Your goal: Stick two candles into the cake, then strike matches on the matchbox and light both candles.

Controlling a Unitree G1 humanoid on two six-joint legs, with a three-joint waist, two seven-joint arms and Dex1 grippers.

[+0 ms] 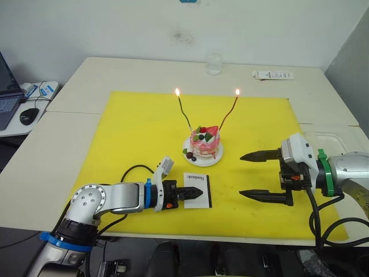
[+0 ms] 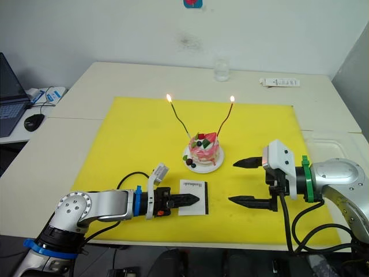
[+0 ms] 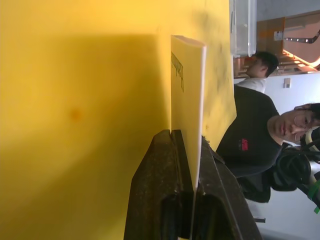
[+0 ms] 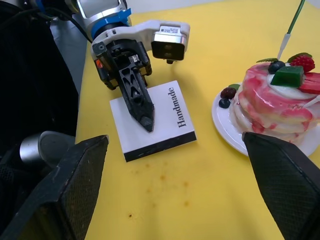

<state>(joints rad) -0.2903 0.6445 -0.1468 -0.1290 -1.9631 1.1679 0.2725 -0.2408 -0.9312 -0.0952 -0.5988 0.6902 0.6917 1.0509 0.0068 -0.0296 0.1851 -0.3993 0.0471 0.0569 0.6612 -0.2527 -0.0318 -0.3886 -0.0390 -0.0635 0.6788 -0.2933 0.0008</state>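
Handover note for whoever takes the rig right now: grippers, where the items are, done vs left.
Left gripper: shut on the matchbox, which is held just above the yellow mat in front of the cake.
Right gripper: open, empty, to the right of the matchbox and cake.
Both candles stand in the cake, both tips burning.
No matches visible.
Done: candles in, both lit.
Left: probably just release the matchbox and pull both arms back.

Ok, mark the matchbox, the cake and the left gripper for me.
matchbox [image 4: 165, 107]: right wrist view, on its white top beside the lettering.
cake [image 1: 206, 142]: left eye view, on its pink-and-white side.
left gripper [image 2: 193, 200]: right eye view, at the fingertips, shut on the matchbox.
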